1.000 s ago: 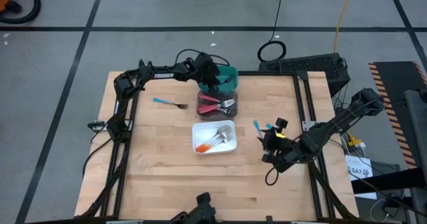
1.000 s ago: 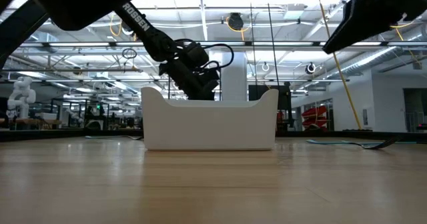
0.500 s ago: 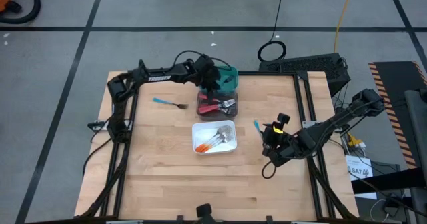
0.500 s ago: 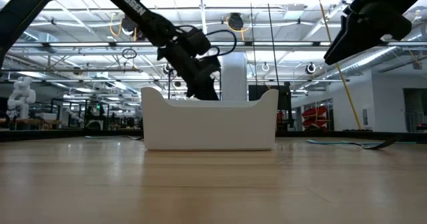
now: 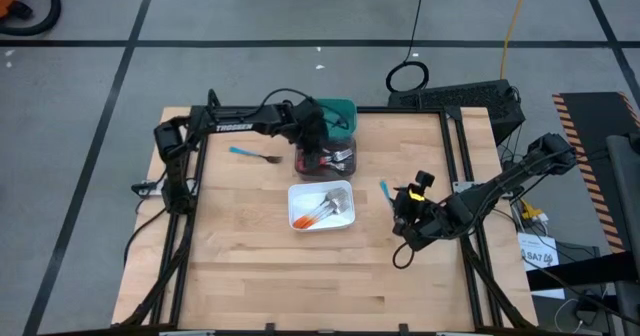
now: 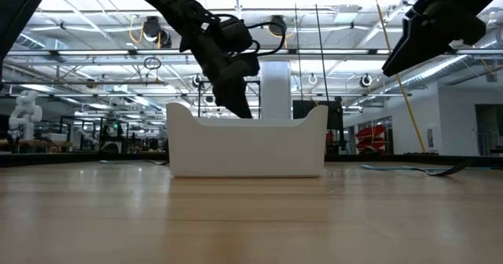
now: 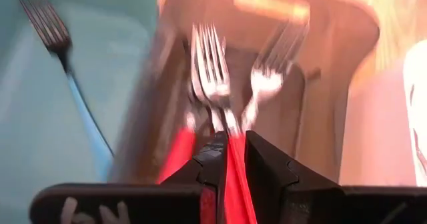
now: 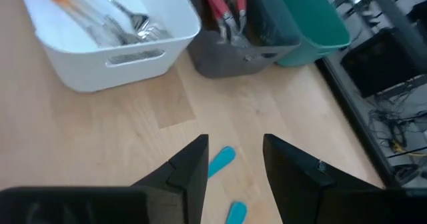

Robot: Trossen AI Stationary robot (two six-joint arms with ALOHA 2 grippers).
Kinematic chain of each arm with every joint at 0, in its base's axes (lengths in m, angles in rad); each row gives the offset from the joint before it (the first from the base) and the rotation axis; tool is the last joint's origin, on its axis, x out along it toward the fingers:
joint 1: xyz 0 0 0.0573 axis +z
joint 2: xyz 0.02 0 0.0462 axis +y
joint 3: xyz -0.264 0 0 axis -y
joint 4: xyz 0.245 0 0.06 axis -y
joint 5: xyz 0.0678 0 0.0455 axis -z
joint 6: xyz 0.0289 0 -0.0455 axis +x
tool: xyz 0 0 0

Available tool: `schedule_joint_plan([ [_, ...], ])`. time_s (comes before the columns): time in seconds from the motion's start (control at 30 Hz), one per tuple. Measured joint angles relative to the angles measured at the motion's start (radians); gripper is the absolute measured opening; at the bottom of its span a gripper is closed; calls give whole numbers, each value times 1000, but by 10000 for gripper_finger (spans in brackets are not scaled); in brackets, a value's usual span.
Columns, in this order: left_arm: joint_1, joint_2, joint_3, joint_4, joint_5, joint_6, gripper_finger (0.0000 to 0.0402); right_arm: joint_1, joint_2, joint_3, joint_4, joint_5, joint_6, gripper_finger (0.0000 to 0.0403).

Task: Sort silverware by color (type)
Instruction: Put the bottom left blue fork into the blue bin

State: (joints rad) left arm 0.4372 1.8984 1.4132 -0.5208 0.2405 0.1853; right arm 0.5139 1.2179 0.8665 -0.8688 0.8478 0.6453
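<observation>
Left gripper [image 7: 229, 151] clamped on red-handled fork [image 7: 235, 177], angled down over dark bin [image 5: 322, 159]; teal bin [image 5: 340, 110] just beyond. Right gripper [image 8: 233, 159] fingers apart, hovering above two blue handles [image 8: 221, 162]; white bin [image 8: 140, 41] with orange forks ahead.

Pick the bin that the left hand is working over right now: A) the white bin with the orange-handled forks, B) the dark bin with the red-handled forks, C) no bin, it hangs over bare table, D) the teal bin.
B: the left hand is pinched on a red-handled fork over the dark bin, where other red-handled forks lie; the white bin and the teal bin sit on either side of it.
</observation>
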Motion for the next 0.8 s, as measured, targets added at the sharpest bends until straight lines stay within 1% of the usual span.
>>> schedule_joint_plan([
  [0.1, -11, -29, -63, -9, -13, -33, 53, 0, 0, 0, 0, -27, 0, 139],
  [0.17, -22, -61, -115, 21, -51, -55, 53, 0, 0, 0, 1, -41, -1, 139],
  [0.27, -34, -147, -207, 44, -128, -90, 53, 0, 0, 0, 3, -39, -3, 139],
  [0.37, -48, -258, -300, 92, -173, -122, 53, -2, 0, 0, 6, -36, -18, 139],
  [0.43, -65, -334, -353, 160, -183, -136, 53, -4, 0, 0, 11, -25, -27, 139],
  [0.5, -85, -416, -415, 182, -191, -146, 53, -4, 0, 0, 19, -4, -29, 139],
  [0.6, -123, -504, -493, 269, -222, -156, 53, -6, 0, 0, 28, 27, -45, 139],
  [0.63, -137, -528, -517, 262, -238, -163, 53, -7, 0, 0, 30, 41, -50, 139],
  [0.7, -167, -562, -549, 318, -273, -179, 53, -13, 0, 0, 32, 62, -59, 139],
  [0.8, -217, -590, -582, 323, -332, -204, 53, -28, -1, 0, 31, 71, -57, 139],
])
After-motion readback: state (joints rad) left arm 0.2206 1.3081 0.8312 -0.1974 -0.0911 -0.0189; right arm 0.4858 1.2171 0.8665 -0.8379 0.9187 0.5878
